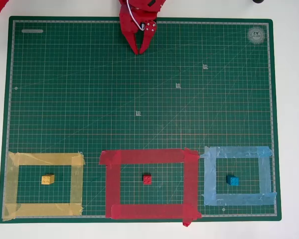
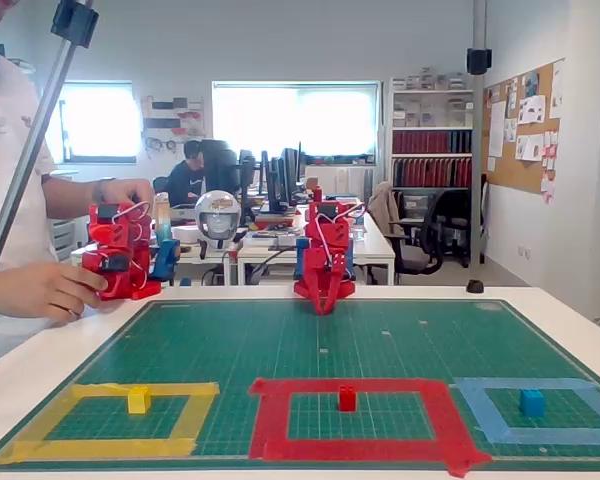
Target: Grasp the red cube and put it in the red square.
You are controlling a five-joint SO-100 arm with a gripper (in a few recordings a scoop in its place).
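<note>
The red cube (image 1: 147,179) (image 2: 347,399) rests on the green mat inside the red square (image 1: 109,185) (image 2: 270,420), near its middle. My red gripper (image 1: 139,51) (image 2: 324,309) sits far from it at the mat's far edge, pointing down toward the mat. Its fingertips meet with nothing between them, so it is shut and holds nothing.
A yellow cube (image 1: 48,179) (image 2: 138,400) lies inside the yellow tape frame (image 1: 77,184) on the left. A blue cube (image 1: 232,180) (image 2: 532,402) lies inside the light blue tape frame (image 1: 209,181) on the right. The green cutting mat (image 1: 139,99) covers most of the white table.
</note>
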